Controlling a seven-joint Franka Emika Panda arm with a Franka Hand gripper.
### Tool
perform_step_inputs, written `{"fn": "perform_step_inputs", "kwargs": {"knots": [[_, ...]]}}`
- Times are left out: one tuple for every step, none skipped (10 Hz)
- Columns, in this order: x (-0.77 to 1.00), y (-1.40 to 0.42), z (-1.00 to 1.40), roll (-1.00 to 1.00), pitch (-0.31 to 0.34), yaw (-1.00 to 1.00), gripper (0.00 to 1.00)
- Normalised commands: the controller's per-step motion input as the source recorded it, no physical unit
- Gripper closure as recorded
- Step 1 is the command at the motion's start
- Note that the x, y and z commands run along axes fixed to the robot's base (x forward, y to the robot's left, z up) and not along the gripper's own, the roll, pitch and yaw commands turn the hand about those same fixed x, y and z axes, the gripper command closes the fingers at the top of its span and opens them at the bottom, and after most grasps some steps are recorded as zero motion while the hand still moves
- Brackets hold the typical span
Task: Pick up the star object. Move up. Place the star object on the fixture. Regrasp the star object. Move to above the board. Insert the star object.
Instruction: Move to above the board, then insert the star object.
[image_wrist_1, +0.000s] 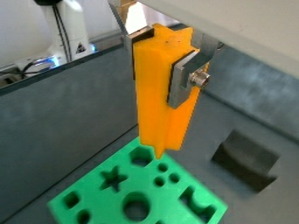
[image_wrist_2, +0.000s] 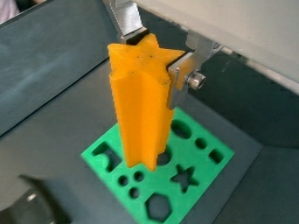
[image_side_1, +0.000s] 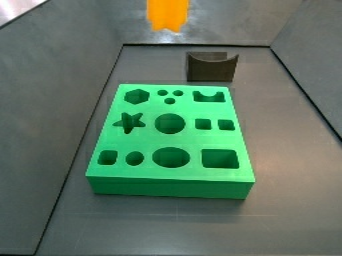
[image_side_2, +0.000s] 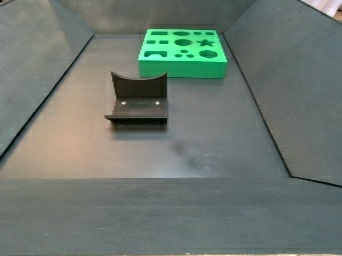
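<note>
My gripper (image_wrist_1: 158, 61) is shut on the star object (image_wrist_1: 162, 96), a long orange-yellow ridged bar held upright by its top end, as both wrist views show (image_wrist_2: 138, 105). The silver fingers (image_wrist_2: 177, 79) clamp it on two sides. The bar hangs well above the green board (image_wrist_1: 105, 206), clear of it. The board's star hole (image_wrist_2: 184, 178) is open and empty. In a side view only the bar's lower end (image_side_1: 167, 14) shows at the picture's upper edge, above the board (image_side_1: 147, 140). The dark fixture (image_side_1: 210, 66) stands empty beside the board.
Grey walls enclose the dark floor on all sides. The fixture (image_side_2: 138, 98) stands on the floor between the board (image_side_2: 167, 62) and a bare stretch of floor. The board's other holes include a hexagon, circles and squares.
</note>
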Motion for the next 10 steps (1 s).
{"fn": "perform_step_inputs", "kwargs": {"knots": [[-0.07, -0.02, 0.0, -0.4, -0.043, -0.04, 1.0], [-0.05, 0.0, 0.0, -0.23, -0.04, -0.02, 1.0], [-0.01, 0.0, -0.01, -0.01, 0.0, -0.01, 1.0], [-0.12, -0.04, -0.07, -0.13, -0.021, -0.37, 1.0], [-0.12, -0.11, -0.16, -0.16, -0.024, -0.75, 1.0], [0.0, -0.03, -0.14, -0.16, 0.0, -0.93, 1.0], [0.0, -0.04, -0.11, -0.15, 0.0, -0.95, 1.0], [0.0, -0.04, -0.12, -0.15, 0.0, -0.94, 1.0], [0.0, -0.06, -0.16, -0.17, 0.0, -0.9, 1.0], [-0.03, -0.16, -0.24, -0.22, 0.0, -0.74, 1.0]]}}
